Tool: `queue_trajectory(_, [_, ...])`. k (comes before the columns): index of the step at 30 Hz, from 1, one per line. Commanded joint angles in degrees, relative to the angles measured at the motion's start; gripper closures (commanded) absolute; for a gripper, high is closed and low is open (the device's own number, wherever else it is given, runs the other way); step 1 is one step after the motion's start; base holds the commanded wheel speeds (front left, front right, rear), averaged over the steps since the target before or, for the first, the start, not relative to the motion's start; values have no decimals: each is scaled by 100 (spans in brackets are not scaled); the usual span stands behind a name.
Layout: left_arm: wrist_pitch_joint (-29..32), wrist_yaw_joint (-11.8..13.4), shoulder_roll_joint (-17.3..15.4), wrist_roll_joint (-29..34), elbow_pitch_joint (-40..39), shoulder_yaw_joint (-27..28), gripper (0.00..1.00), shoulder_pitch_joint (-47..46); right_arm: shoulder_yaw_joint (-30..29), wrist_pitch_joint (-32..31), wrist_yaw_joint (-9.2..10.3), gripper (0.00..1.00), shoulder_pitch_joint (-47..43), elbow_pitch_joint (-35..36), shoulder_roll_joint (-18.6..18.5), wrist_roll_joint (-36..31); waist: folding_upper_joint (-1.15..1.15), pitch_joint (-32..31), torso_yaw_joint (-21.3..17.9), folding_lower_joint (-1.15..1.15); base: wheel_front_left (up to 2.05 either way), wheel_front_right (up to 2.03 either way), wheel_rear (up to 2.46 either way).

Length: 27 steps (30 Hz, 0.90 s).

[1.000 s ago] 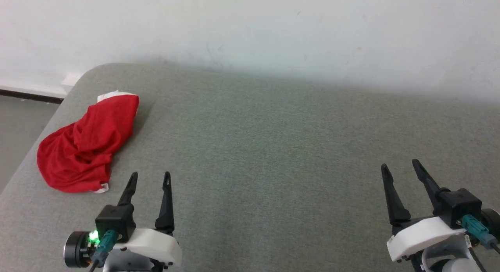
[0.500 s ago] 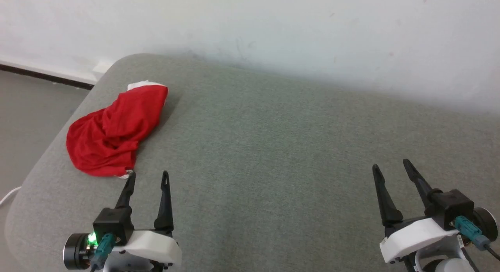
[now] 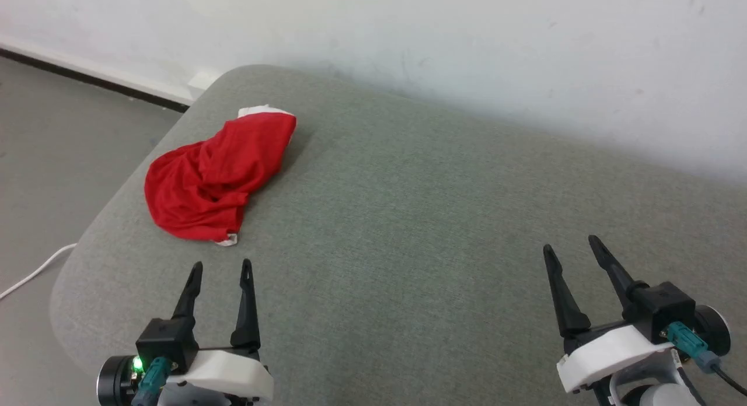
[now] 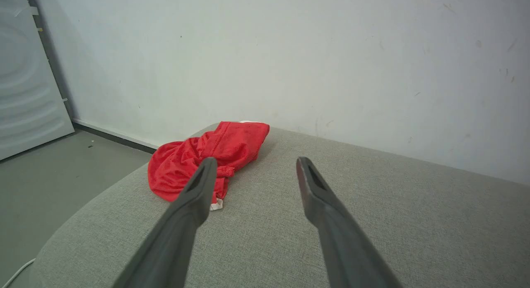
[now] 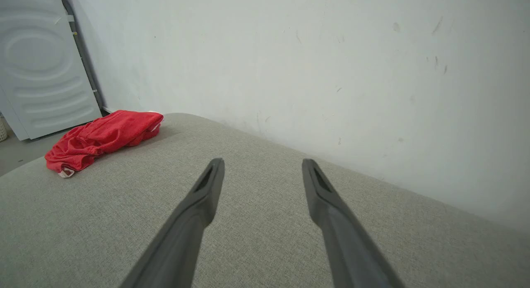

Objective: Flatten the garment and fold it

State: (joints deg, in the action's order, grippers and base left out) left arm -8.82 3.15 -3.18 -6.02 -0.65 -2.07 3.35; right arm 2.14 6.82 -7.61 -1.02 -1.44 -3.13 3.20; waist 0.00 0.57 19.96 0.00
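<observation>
The garment (image 3: 216,175) is a crumpled red heap with a bit of white trim, lying near the far left corner of the grey padded surface (image 3: 420,219). My left gripper (image 3: 222,267) stands open just in front of it, a short gap away, holding nothing. In the left wrist view the garment (image 4: 182,168) lies ahead and left of the open left gripper (image 4: 254,166). Far to the right my right gripper (image 3: 572,245) is open and empty; in its wrist view the right gripper (image 5: 263,164) points at the wall and the garment (image 5: 99,139) sits far left.
A white wall (image 3: 467,44) runs close behind the padded surface. The surface's rounded left edge (image 3: 76,266) drops to a grey floor (image 3: 52,137), where a white cable (image 3: 29,275) lies. A pale panelled door (image 5: 37,64) stands at the left.
The whole head view has swung left, so the garment sits further right and the floor shows more. Both grippers keep their open stance and the garment's shape is unchanged.
</observation>
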Motion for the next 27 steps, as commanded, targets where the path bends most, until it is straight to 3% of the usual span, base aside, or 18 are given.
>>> queue_trajectory(1, [-61, 55, 19, -36, 9, -20, 0, 61, 21, 58, 7, 0, 89, -20, 14, 44, 0, 16, 124, 0, 0, 0, 0])
queue_trajectory(27, [-373, 134, 25, -203, 24, -65, 0, 258, 190, 266, 10, 0, 113, -113, 20, 176, 0, -2, 1022, 0, 0, 0, 0])
